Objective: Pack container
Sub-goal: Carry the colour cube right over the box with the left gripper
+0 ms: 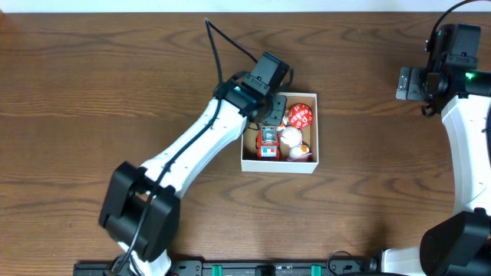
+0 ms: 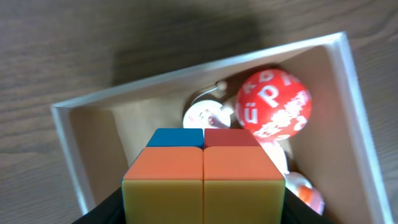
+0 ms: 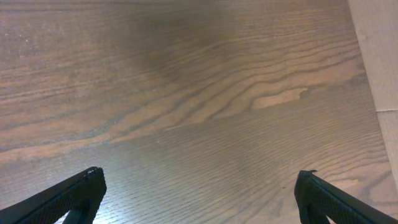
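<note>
Glossy square-tiled cube clenched in left pincer above thin-walled white container; right pincer gapes over woodgrain table.

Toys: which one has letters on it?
The red ball with white letters, inside the white-walled box. The white round toy beside it and the multicoloured cube show none.

Place: robotics lab bench | Why: white left arm and right arm stand at a wood-grain worktop | loose black cable above it | black rail with green clips along its near edge
</note>
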